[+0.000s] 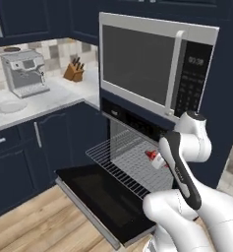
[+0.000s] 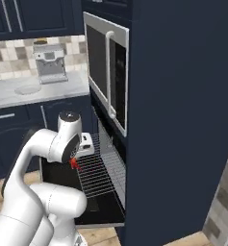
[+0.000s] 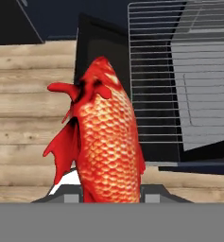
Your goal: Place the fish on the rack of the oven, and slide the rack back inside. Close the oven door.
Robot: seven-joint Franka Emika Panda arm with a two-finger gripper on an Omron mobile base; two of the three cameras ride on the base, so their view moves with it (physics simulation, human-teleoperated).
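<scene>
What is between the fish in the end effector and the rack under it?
Nothing: in the left base view the fish, held by the end effector, hangs over the pulled-out rack with bare air between.

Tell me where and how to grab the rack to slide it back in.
Take the rack at the middle of its front bar, coming from above the open door. The rack is pulled out over the door, so that edge is free. The end effector holds the fish now.

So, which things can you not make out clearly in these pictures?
- Hand fingers: in the hand view only their tips show beside the fish, so the grip itself is hidden.
- Fish: in the left base view only a red tip shows past the arm.
- Oven door: the arm cuts off its near corner.
</scene>
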